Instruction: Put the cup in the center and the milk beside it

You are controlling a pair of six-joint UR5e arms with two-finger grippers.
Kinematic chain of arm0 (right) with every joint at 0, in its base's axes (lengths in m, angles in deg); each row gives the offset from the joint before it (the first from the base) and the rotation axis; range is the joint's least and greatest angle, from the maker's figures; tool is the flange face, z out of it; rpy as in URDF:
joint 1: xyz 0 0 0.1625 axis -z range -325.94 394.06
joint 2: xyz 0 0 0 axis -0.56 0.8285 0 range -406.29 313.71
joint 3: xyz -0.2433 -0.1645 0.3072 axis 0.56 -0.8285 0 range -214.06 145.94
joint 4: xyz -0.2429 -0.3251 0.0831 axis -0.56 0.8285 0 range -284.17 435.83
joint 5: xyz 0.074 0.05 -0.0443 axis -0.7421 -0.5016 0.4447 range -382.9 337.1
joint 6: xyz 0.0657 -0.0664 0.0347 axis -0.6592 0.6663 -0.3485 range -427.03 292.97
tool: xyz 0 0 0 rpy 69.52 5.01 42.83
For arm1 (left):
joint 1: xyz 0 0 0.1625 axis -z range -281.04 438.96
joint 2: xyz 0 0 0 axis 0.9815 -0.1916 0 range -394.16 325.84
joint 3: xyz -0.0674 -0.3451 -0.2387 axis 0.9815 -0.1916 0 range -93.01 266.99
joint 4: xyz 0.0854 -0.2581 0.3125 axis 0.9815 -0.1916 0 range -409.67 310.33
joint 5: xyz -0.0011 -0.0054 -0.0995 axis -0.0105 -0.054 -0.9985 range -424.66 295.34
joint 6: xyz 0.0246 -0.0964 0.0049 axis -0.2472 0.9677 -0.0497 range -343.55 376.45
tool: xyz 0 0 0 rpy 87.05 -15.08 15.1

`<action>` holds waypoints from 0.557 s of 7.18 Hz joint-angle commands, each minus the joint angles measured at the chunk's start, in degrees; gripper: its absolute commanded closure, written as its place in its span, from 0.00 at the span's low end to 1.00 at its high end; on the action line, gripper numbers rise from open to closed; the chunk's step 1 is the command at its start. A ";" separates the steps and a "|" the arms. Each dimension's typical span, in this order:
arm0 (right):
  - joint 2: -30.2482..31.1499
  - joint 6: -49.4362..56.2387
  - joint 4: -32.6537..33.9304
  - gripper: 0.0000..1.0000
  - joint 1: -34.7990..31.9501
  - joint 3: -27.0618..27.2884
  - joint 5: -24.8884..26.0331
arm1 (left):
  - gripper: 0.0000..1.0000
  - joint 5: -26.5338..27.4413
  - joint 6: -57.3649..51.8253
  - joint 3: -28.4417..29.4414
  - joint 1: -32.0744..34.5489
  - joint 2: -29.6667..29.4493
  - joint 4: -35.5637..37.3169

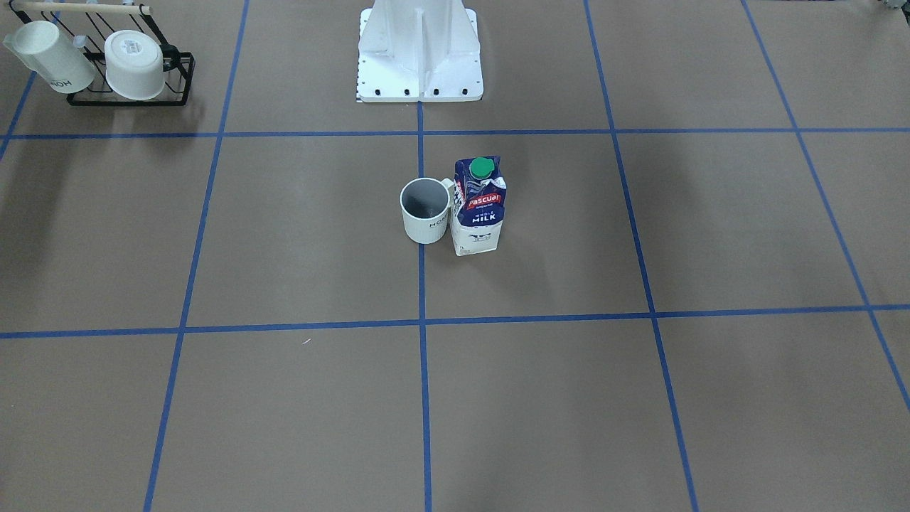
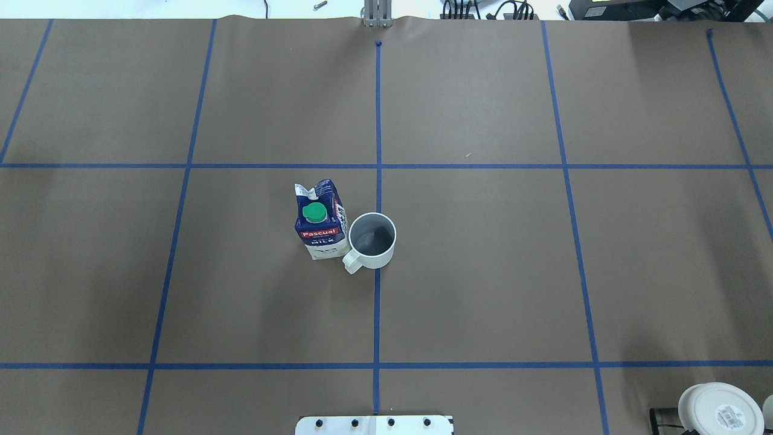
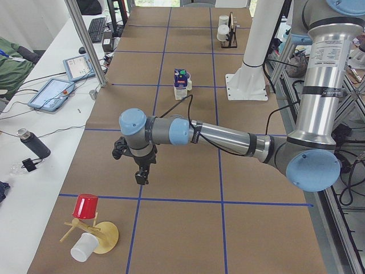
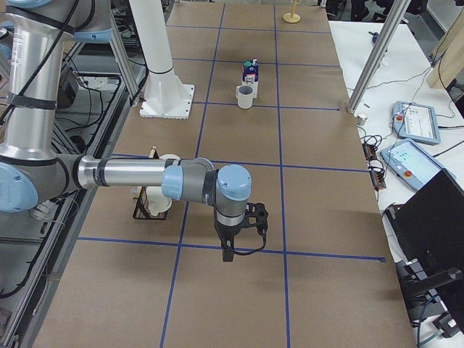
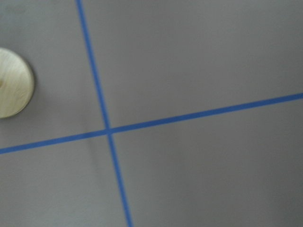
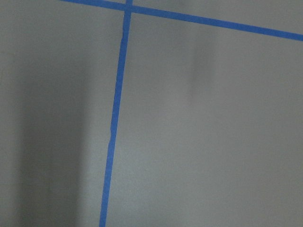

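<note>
Left gripper and right gripper hang over opposite table ends; whether either is spread or pressed together cannot be told. White mug upright on centre tape line, Pascual milk carton upright just beside its handle.

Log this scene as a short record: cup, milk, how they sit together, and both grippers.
cup: upright on the middle tape line, handle toward the robot
milk: upright, on the cup's side toward the robot's left
spacing: close together; contact cannot be told
left gripper: away from both things; open or shut cannot be told
right gripper: away from both things; open or shut cannot be told
task: looks done
</note>
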State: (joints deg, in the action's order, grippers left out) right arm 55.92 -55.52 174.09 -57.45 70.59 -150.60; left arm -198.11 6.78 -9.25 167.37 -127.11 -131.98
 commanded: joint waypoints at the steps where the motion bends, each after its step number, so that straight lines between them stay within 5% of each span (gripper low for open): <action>1: -0.25 0.00 0.00 0.00 0.02 -0.15 0.00 | 0.02 -3.90 -0.79 -0.79 4.12 9.08 -8.39; 4: -0.26 0.00 0.00 0.00 0.02 -0.15 -0.09 | 0.02 -3.57 -0.96 -1.15 6.42 9.10 -8.49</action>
State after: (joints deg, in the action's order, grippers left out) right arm 55.67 -55.52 174.09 -57.44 70.44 -150.66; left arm -201.66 5.85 -10.53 173.43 -118.13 -140.31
